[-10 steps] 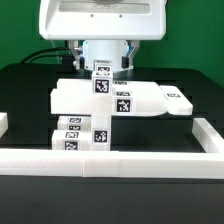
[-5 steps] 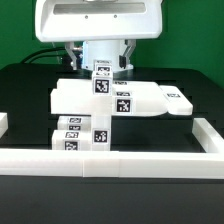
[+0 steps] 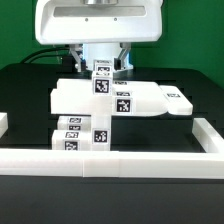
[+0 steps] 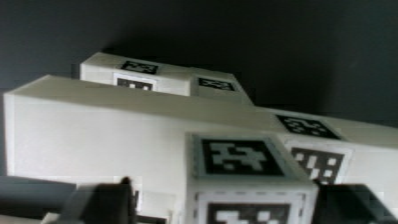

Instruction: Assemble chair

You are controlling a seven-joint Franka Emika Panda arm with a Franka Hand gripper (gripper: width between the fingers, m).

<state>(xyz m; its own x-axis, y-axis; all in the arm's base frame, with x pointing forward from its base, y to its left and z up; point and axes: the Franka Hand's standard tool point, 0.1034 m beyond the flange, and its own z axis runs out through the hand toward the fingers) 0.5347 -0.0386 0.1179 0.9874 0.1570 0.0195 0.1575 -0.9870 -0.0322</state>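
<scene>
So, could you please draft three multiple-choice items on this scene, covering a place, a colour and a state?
1. Where does the gripper stand?
A. over the chair parts' upright piece
B. beyond the border rail
C. on bare table

2. What colour is the table?
A. white
B. black
C. green

3. How does the wide slab lie?
A. flat, raised on other parts
B. on its edge
C. hanging from the gripper

Answers:
1 A: its fingers flank the tagged upright piece.
2 B: the bare surface is black.
3 A: it lies level above the lower blocks.
</scene>
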